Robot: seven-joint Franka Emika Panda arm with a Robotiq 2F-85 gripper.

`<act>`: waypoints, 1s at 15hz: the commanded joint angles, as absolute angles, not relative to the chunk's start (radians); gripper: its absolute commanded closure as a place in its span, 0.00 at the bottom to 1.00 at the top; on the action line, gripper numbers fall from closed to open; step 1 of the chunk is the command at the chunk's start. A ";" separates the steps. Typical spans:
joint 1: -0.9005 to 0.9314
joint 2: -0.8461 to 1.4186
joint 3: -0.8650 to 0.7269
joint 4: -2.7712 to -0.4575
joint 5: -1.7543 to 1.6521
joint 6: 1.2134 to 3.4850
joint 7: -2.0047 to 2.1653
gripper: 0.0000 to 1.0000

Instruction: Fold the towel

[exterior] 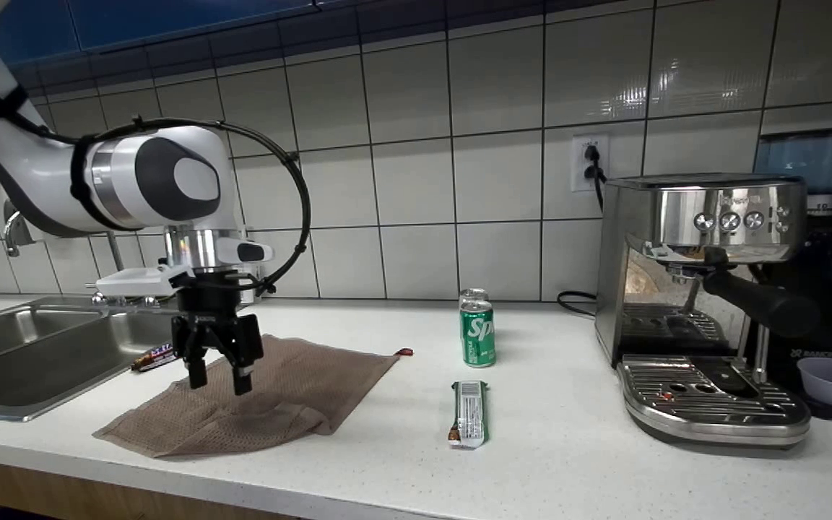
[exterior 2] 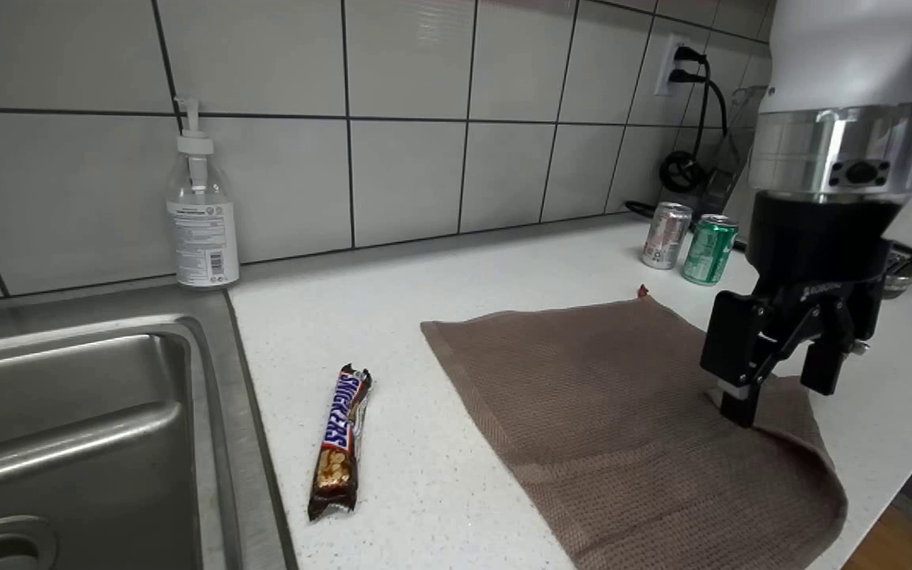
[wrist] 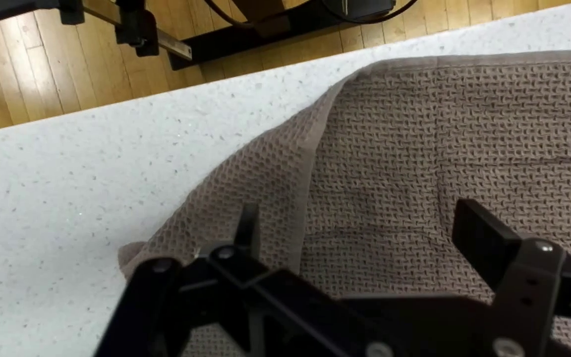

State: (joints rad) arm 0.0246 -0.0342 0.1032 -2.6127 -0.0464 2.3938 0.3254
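Poised over one brown woven-cloth towel (exterior 2: 614, 404), on a speckled white counter (exterior: 568, 455) bearing two cylindrical metal cans (exterior 2: 709, 252), with two black fingers (exterior: 243, 380) spread wide, gripping nothing.

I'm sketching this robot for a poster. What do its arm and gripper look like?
The glossy white, rounded robot arm carries dark grey curved panels, black straps and a looping black cable bundle. Below a shiny silver metal collar sits the matte black, angular two-fingered gripper, with small pale lettering on its body.
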 commanded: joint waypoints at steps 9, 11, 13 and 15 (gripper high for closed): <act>0.033 0.071 0.043 -2.571 -0.122 2.387 0.338 0.00; 0.032 0.084 0.035 -2.567 -0.125 2.382 0.337 0.00; 0.031 0.090 0.027 -2.567 -0.126 2.377 0.337 0.00; 0.031 0.095 0.020 -2.568 -0.128 2.370 0.340 0.00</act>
